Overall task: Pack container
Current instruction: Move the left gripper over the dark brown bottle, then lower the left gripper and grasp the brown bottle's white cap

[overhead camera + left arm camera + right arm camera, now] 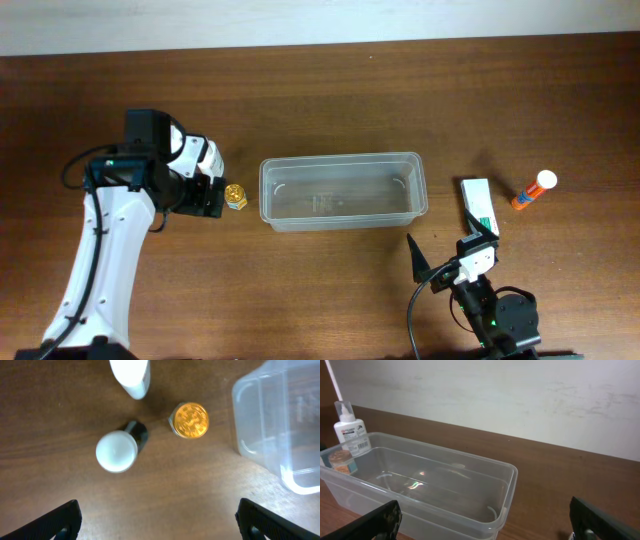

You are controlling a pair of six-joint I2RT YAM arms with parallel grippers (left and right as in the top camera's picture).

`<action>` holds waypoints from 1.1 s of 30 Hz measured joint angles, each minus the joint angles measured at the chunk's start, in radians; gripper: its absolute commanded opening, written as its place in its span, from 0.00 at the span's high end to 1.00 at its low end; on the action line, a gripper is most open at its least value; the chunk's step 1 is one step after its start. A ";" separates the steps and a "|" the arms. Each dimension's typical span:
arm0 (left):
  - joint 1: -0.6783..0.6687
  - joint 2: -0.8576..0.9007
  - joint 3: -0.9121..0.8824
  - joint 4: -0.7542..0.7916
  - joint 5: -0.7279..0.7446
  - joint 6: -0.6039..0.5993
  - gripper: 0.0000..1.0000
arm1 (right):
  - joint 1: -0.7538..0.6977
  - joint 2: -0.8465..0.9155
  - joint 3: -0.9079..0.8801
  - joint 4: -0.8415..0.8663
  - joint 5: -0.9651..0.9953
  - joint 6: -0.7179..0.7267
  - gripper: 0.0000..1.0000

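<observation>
The clear plastic container (340, 158) stands empty at the table's middle. My left gripper (208, 196) is open and empty just left of it, above the table. The left wrist view shows its jaws (157, 522) spread wide over bare wood, with a gold-lidded jar (189, 420), a white-capped dark bottle (117, 450) and a white bottle (131, 377) ahead, and the container's corner (245, 445) at the right. My right gripper (450, 262) is open and empty in front of the container's right end (512, 477).
A white-and-green carton (480, 205) lies right of the container. An orange glue stick (533, 190) lies further right. In the right wrist view a white pump bottle (351, 432) stands beyond the container's far end.
</observation>
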 measured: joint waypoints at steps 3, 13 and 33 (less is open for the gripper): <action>0.000 0.019 -0.022 0.056 -0.011 0.003 0.01 | 0.000 0.000 0.000 0.000 0.000 0.000 0.02; 0.000 0.031 -0.028 0.191 -0.034 0.119 0.01 | 0.000 0.000 0.000 0.000 0.000 0.000 0.02; 0.044 0.134 -0.030 0.186 -0.036 0.365 0.01 | 0.000 0.000 0.000 0.000 0.000 0.000 0.02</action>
